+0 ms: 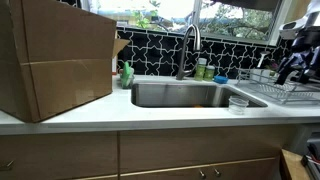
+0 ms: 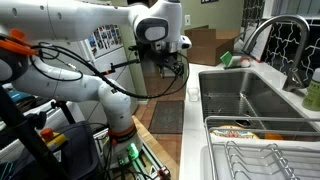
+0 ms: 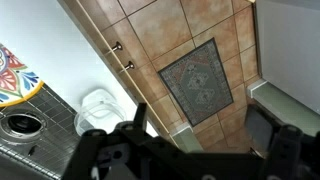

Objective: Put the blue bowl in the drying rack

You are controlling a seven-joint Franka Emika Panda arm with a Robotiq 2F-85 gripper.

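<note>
A small blue bowl [image 1: 220, 77] sits on the counter behind the sink, beside the faucet and a green bottle; I cannot find it in the wrist view. The wire drying rack [image 1: 275, 92] stands on the counter next to the sink and also shows in an exterior view [image 2: 265, 160]. My gripper [image 2: 170, 66] hangs in the air beyond the counter's end, over the floor, far from the bowl. It shows dark at the far edge in an exterior view [image 1: 292, 58]. In the wrist view the fingers [image 3: 213, 138] are spread and empty.
A steel sink [image 1: 185, 95] holds a colourful plate [image 3: 15, 75]. A clear glass cup [image 1: 238, 103] stands on the counter in front of the sink. A large cardboard box [image 1: 55, 60] fills one end of the counter. A tall faucet [image 1: 188, 45] rises behind the sink.
</note>
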